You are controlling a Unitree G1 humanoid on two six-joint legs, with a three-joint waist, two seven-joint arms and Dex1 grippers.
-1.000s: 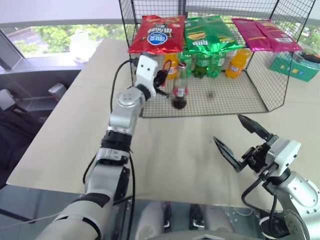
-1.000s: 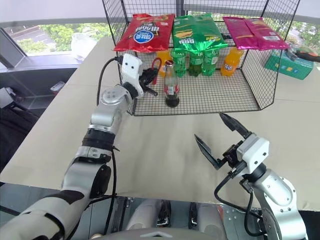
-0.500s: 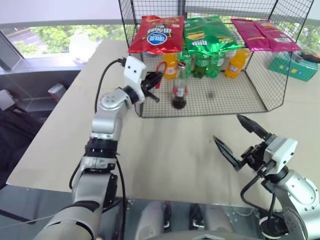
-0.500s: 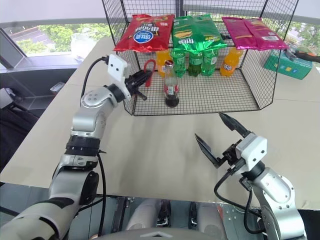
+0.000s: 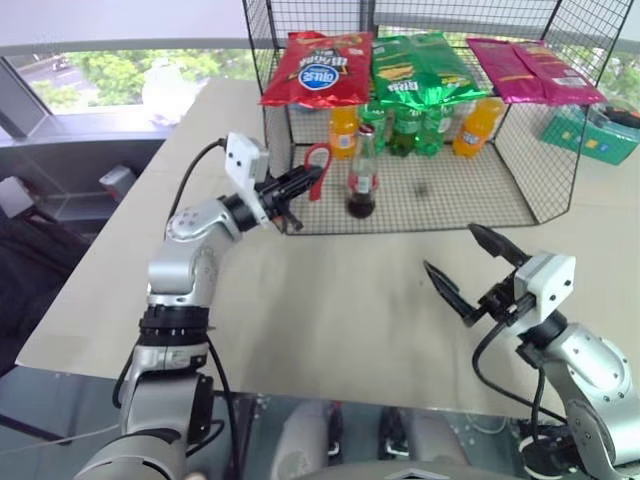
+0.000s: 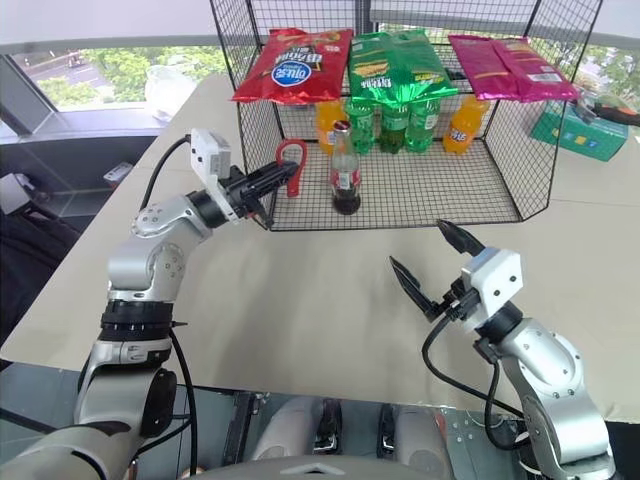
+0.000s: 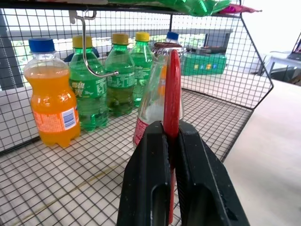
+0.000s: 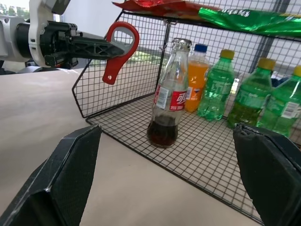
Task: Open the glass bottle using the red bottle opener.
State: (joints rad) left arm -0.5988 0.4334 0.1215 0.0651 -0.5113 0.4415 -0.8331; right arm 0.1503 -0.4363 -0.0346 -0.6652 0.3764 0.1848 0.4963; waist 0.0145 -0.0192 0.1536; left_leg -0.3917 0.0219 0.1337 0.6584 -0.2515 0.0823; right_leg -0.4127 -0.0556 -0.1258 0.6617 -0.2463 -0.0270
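Step in hand: pass opener to right hand.

1. Status. Left hand is clamped on the red bottle opener, gripping the ring head w/ handle down. Opener hangs in the air just beside the glass bottle, on its left, apart from it, not touching. Bottle stands upright on the floor of the wire rack, near the rack's front edge, cap on as far as can be told; it holds only a little dark liquid at the base. Orange and green soda bottles stand behind it.

2. Right hand has fingers wide apart, empty, over the desk, in front of the bottle and well apart from it.

3. Recommended procedure (judgement):
- Secure bottle after the handover: close left hand on body, below the neck. A near-empty bottle is light and will tip under leverage.
- Lower ring head over cap; seat the lip under cap edge.
- Lever upward gradually; avoid sideways push.

4. Hazards: rack's side wire is close to left hand; the empty hook is near the cap. Keep clear of both.
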